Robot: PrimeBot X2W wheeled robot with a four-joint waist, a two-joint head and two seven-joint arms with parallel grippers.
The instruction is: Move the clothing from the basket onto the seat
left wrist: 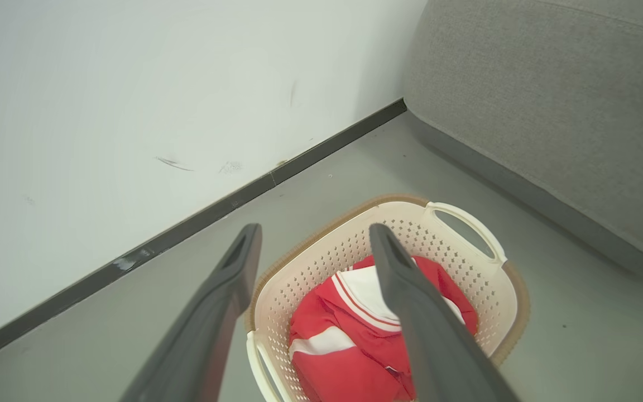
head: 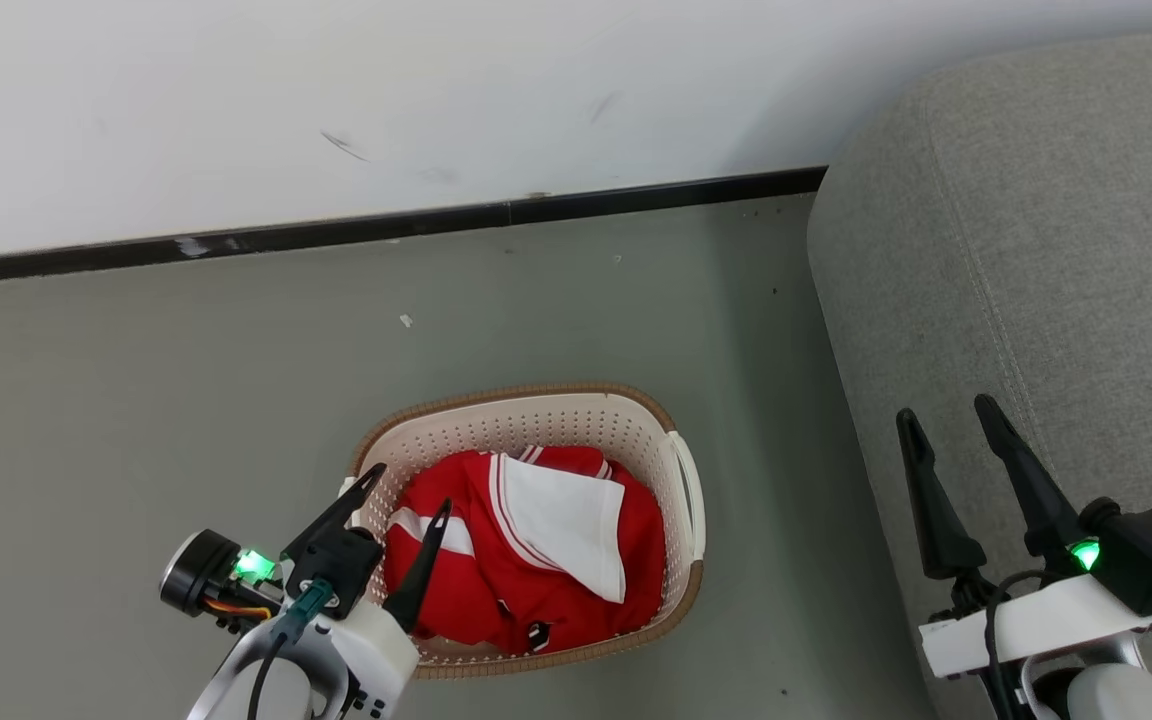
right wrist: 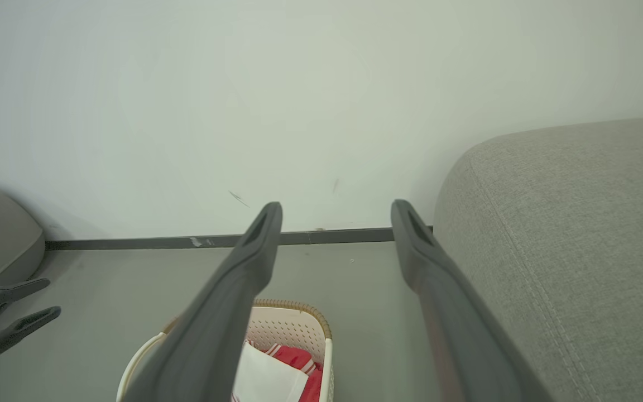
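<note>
Here the left end effector [head: 414,485] has its two dark fingers spread wide with nothing between them. It is poised over the near-left part of the basket [head: 556,420]. In the head view one fingertip lies over the rim by the left handle and the other over the red cloth. The left wrist view looks down between the fingers at the garments, which lie apart from them. The clothing [head: 526,570] is a crumpled bright red heap inside the basket, with a white panel [head: 571,525] edged in thin stripes folded across its top. A second white band shows toward the left fingertip.

The right end effector [head: 944,408] is likewise open and empty, held over the front edge of the grey sofa [head: 1036,250], well apart from the basket.

The basket stands on the grey floor [head: 186,380] just left of the sofa, its right handle [head: 686,480] turned toward the upholstery. Beyond it a dark skirting strip [head: 386,225] runs along the foot of the white wall [head: 436,100].
</note>
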